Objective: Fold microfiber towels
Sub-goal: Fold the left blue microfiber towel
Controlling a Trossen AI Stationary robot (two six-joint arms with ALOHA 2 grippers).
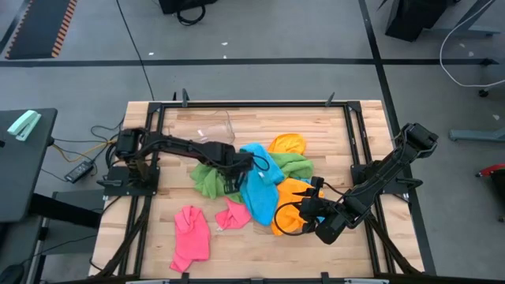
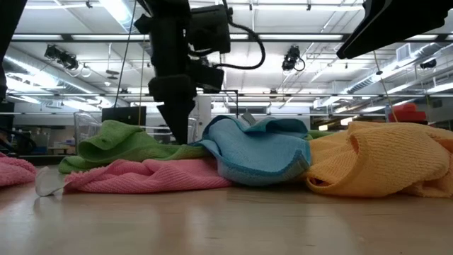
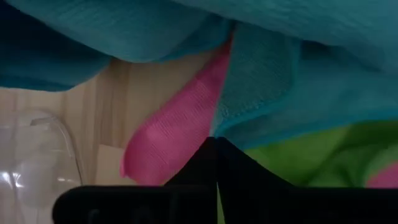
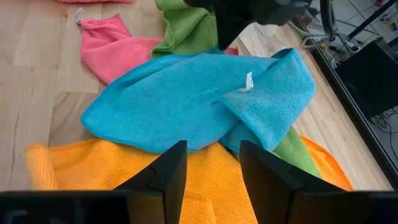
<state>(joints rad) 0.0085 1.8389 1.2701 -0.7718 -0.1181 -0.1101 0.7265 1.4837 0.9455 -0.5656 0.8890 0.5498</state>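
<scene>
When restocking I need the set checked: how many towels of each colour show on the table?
Pink towels: 2
Green towels: 2
Blue towels: 2
Orange towels: 2
Total: 8 as seen from above; the overlapping pile could hide more.

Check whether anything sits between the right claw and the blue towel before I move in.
Nothing visible blocks it. The right claw, open, hovers over the orange towel, and the blue towel lies directly ahead, draped on top of the pile. The left claw is shut at the pile's far side.
</scene>
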